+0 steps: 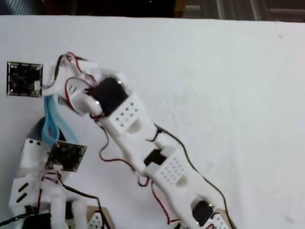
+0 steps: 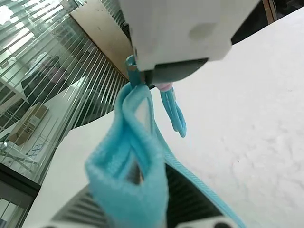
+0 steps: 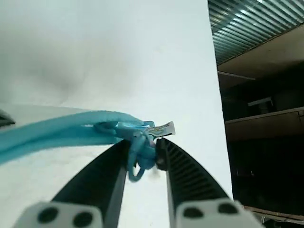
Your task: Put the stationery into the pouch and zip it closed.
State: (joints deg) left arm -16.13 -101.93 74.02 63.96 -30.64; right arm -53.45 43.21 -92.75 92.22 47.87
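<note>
The light blue pouch (image 1: 49, 119) is lying edge-on, pulled into a long narrow band between the two grippers. One folded end is sitting pinched inside the left gripper (image 2: 137, 183). At the opposite end its blue zipper pull (image 3: 138, 154), a short cord loop, is being clamped between the fingers of the right gripper (image 3: 142, 142).

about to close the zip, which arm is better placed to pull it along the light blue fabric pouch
Right. The right gripper pinches the blue zipper pull cord between its black fingers, while the left gripper clamps the light blue fabric pouch farther along, likely as anchor.
</note>
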